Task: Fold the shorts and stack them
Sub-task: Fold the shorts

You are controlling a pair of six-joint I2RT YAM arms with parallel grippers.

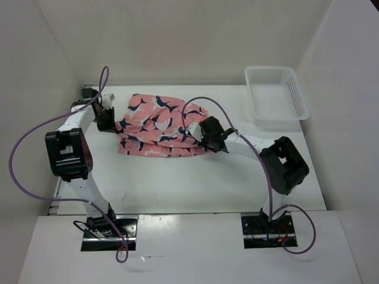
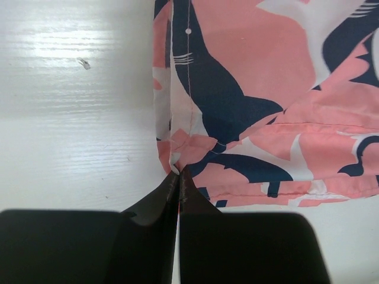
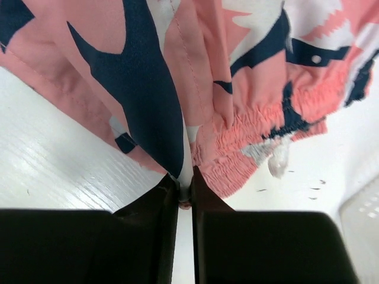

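Note:
The salmon-pink shorts (image 1: 157, 121), printed with navy-and-white shapes, lie bunched in folded layers on the white table toward the back. My left gripper (image 1: 113, 123) is at their left edge. In the left wrist view it (image 2: 178, 173) is shut on a hem corner of the shorts (image 2: 254, 77). My right gripper (image 1: 195, 137) is at their right end. Its jaws (image 3: 185, 180) are pinched on a fold of the shorts (image 3: 136, 77) beside the gathered elastic waistband (image 3: 260, 130).
A white mesh basket (image 1: 250, 94) stands at the back right, a short way right of the shorts; its corner (image 3: 361, 207) shows in the right wrist view. White walls close in the table on the left, back and right. Purple cables loop off both arms.

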